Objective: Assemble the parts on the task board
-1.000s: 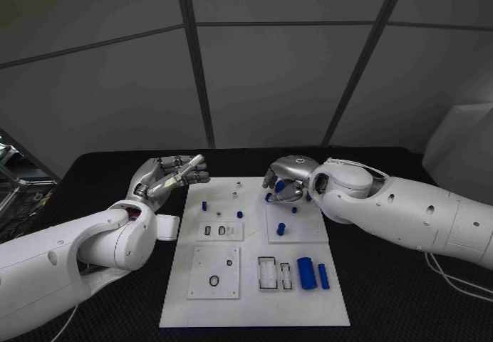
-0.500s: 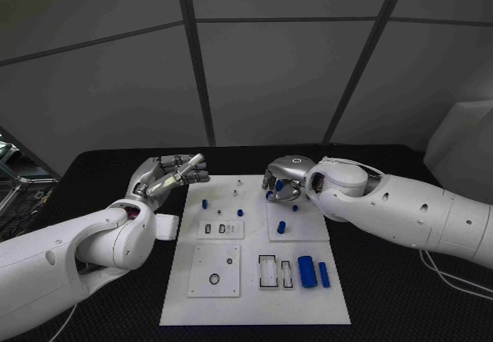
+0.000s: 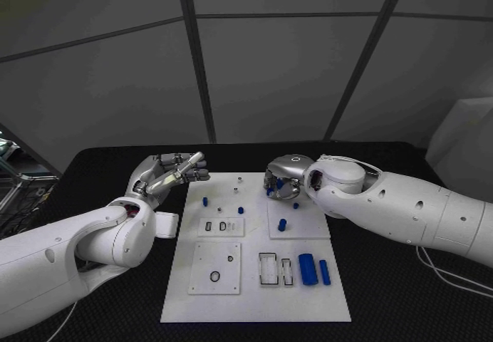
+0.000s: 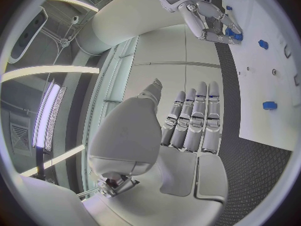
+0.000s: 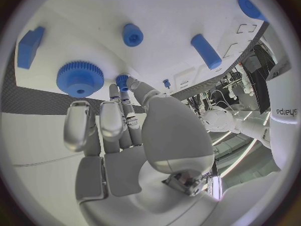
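Working at the far end of the task board (image 3: 257, 313), the right hand (image 3: 285, 178) hangs fingers-down over a blue gear (image 5: 80, 78) there, with a small blue part (image 5: 122, 81) at its fingertips; whether they pinch it I cannot tell. My guess is a picking step: next, closing the fingers on that part and lifting it. The left hand (image 3: 164, 174) hovers beside the board's left edge, open and empty. Other blue pieces (image 3: 307, 271) lie nearer on the board. "Sharpa" reads on the robot's arm (image 5: 285, 111).
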`<move>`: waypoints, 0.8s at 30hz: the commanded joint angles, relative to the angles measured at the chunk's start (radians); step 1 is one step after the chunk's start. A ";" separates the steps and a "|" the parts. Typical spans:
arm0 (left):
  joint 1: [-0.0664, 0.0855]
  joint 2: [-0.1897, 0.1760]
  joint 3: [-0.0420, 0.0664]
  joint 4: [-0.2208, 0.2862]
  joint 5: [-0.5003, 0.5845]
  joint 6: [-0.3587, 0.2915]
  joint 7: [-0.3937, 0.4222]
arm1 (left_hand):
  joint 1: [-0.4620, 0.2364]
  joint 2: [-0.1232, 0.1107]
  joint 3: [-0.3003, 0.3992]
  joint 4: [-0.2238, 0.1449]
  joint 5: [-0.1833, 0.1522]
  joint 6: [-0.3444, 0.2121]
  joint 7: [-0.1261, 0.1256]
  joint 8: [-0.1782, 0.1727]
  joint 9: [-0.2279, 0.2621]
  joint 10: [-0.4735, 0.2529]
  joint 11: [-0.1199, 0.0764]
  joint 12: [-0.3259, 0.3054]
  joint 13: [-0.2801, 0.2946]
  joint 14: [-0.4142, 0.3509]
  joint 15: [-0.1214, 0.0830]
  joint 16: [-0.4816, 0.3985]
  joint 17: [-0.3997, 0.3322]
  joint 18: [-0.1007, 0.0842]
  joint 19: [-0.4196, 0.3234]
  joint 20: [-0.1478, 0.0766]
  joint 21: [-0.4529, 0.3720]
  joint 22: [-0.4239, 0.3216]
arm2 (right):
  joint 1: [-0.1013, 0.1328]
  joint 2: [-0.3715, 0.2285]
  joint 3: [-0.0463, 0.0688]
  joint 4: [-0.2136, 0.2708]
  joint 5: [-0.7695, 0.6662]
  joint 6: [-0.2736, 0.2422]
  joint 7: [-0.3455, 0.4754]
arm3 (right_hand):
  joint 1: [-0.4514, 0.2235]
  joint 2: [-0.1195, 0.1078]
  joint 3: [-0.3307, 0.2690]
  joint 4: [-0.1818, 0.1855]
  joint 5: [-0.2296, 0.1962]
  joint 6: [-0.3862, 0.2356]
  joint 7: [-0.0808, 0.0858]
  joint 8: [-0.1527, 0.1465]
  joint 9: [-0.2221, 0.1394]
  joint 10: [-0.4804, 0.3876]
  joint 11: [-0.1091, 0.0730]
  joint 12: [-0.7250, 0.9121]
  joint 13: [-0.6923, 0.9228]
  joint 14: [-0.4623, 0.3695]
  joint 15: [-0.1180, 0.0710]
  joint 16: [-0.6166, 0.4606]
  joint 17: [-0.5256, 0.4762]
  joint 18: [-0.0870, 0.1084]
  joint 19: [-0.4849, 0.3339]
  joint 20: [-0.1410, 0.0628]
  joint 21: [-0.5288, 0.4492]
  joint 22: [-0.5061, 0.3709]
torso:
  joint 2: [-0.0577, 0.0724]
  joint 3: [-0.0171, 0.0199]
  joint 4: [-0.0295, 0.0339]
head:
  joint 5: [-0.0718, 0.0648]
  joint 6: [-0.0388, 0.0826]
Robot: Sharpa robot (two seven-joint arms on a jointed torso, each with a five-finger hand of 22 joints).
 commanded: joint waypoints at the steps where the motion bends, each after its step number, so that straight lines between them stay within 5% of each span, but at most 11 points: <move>1: 0.001 -0.001 0.001 0.002 -0.007 0.015 0.000 | -0.007 0.006 -0.003 -0.006 -0.005 0.001 0.009 -0.006 -0.001 -0.002 0.006 -0.007 -0.001 -0.004 0.002 -0.006 0.002 -0.015 -0.003 0.001 0.001 -0.001 | 0.002 0.004 0.001 -0.004 -0.009 0.024 0.003 | -0.001 -0.012 0.007 0.001 -0.004 0.008 -0.002 -0.002 -0.001 0.009 0.000 -0.006 -0.002 0.039 0.008 0.005 0.001 -0.011 0.002 0.003 0.002 0.001 | 0.001 0.0004 -0.0002 | 0.001 -0.002; 10: 0.001 -0.001 0.001 0.002 -0.007 0.016 -0.002 | -0.008 0.006 -0.003 -0.006 -0.005 0.001 0.009 -0.007 -0.001 -0.002 0.007 -0.008 -0.001 -0.005 0.003 -0.007 0.002 -0.015 -0.004 0.002 0.001 -0.001 | 0.002 0.008 0.000 -0.011 -0.009 0.016 0.012 | 0.009 -0.007 0.036 0.003 -0.005 0.033 -0.004 0.008 0.004 0.035 -0.004 0.001 0.001 0.038 0.004 0.022 0.014 -0.016 0.014 0.003 0.017 0.027 | 0.001 0.0006 -0.0003 | 0.000 -0.004; 24: 0.001 -0.005 0.001 0.002 -0.007 0.019 -0.004 | -0.008 0.006 -0.003 -0.007 -0.005 0.001 0.010 -0.007 -0.001 -0.003 0.007 -0.008 -0.001 -0.005 0.003 -0.008 0.002 -0.015 -0.005 0.002 0.001 -0.001 | 0.002 -0.011 0.001 0.034 0.005 -0.214 0.028 | 0.041 0.004 0.100 -0.013 -0.002 0.078 -0.008 0.023 0.009 0.082 -0.014 0.000 0.010 0.032 -0.005 0.037 0.016 -0.031 0.060 -0.004 0.061 0.106 | 0.001 -0.0005 0.0004 | 0.003 0.004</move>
